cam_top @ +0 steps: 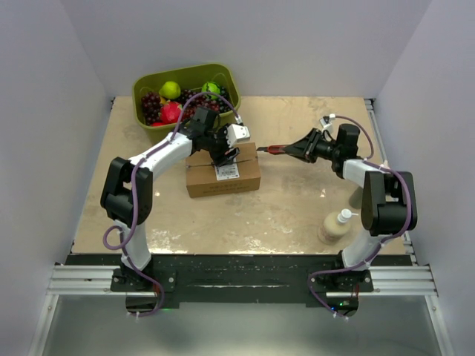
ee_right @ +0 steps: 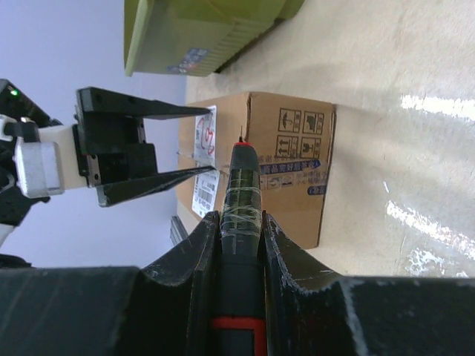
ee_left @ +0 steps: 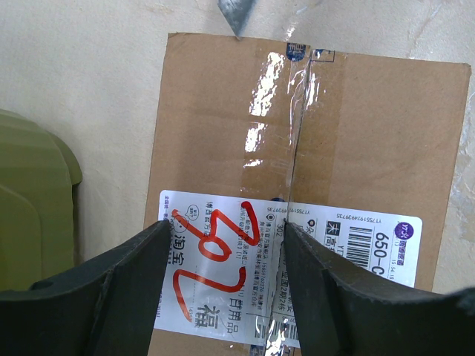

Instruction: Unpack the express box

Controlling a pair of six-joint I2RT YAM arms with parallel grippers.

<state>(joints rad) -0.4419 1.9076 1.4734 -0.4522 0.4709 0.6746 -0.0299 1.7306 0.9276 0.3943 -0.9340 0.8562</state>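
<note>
Found the right gripper [ee_right: 239,222] clenched round the handle of a knife [ee_right: 241,182], tape-wrapped at the grip, presumably against slipping. Traced the blade [ee_left: 236,13] outward to its tip: level with the top edge of the express box [cam_top: 223,182], right at the end of the taped seam [ee_left: 297,126]. Cannot tell whether touching or just short. Judged the flat, low hold as a setup for running the edge along the seam rather than stabbing down into the contents.

Found the left gripper [ee_left: 226,226] released, jaws spread wide, over the white label [ee_left: 223,267] with its red scrawl. Holding nothing. Cannot tell whether resting on the cardboard or hovering just above. Read the placement as bracing: ready to press on the lid and keep a light carton from sliding under the blade's push.

Located the box in the middle of the table [cam_top: 297,208], flaps shut, just in front of the green bin [cam_top: 185,78] of fruit [cam_top: 171,111]. Cannot tell whether the tape is cut yet. Noted a bottle [cam_top: 338,226] beside the right arm's base, well apart from the work.
</note>
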